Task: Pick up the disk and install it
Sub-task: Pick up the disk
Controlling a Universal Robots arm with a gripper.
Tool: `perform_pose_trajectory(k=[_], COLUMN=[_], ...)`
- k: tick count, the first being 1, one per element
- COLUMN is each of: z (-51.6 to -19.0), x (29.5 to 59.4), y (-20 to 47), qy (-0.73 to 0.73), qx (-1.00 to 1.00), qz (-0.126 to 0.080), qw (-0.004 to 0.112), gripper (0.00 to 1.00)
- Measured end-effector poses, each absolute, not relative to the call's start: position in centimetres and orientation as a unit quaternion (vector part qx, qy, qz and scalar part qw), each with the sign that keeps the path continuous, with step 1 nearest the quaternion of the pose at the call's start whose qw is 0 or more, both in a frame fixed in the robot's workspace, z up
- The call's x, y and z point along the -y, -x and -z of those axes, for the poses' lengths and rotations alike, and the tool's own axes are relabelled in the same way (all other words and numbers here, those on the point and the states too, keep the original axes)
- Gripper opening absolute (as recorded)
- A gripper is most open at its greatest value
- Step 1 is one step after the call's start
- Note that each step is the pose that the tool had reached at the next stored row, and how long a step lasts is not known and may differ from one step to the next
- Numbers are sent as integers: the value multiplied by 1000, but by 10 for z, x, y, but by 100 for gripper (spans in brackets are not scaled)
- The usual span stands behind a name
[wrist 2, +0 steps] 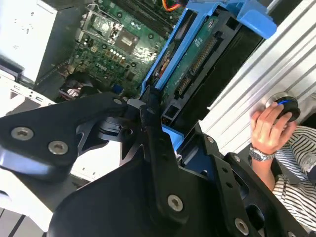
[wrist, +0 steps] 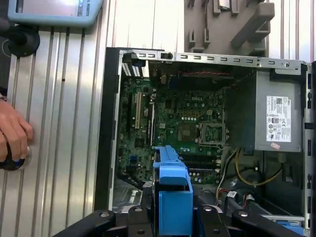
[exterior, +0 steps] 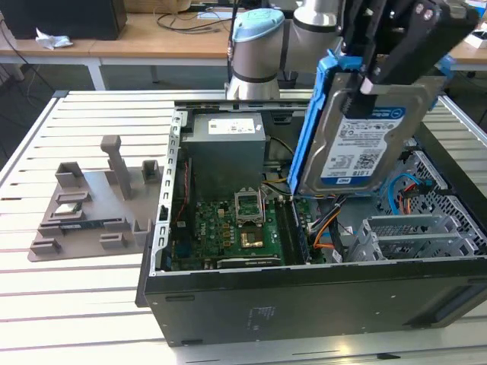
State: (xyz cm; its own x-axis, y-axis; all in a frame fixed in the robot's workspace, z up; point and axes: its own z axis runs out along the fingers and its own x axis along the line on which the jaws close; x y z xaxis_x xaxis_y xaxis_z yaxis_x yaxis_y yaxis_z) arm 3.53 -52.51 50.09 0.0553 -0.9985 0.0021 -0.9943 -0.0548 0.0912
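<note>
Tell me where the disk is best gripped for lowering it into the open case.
Grip it at its upper end, across the two flat faces, coming from above, as the tool has it now. The disk hangs upright, and this hold leaves the blue side rails free.

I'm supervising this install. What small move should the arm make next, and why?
Probably a short sideways move toward the grey cage: the gripper holds the disk on edge above the open case, not yet seated.
</note>
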Motion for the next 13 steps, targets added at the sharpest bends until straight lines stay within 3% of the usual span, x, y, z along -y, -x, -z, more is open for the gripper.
perform_pose_trajectory(k=[4, 13], z=[-497, -485], x=[554, 556], y=[-75, -143], qy=[-725, -724], qx=[687, 688], qz=[33, 37], qw=[36, 38], gripper=[37, 37])
